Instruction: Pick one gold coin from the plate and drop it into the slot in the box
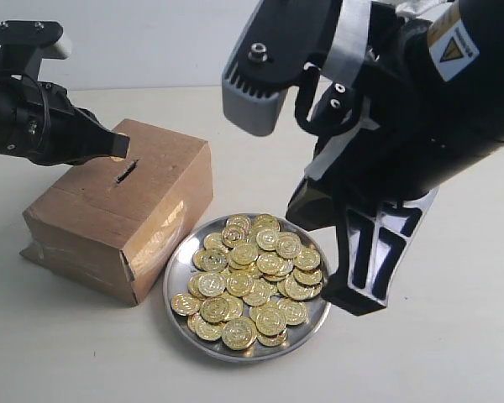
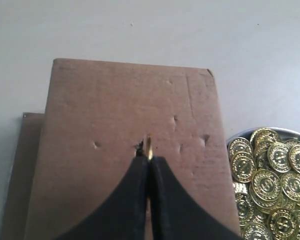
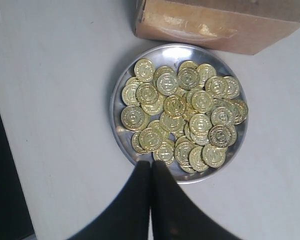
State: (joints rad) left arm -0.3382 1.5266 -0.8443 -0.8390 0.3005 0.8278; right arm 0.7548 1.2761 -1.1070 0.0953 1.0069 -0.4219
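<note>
One gold coin (image 2: 149, 148) stands on edge, pinched between the pressed-together tips of the left gripper (image 2: 149, 161), its rim at the slot (image 1: 126, 172) in the top of the box (image 1: 151, 210). It is held edgewise, probably to line up with the slit. In the exterior view the plate (image 1: 179, 269) of heaped coins (image 1: 252, 281) lies at 4 o'clock from the box. The right gripper (image 3: 150, 167), pressed together on nothing, hangs at the plate's 1 o'clock rim.
</note>
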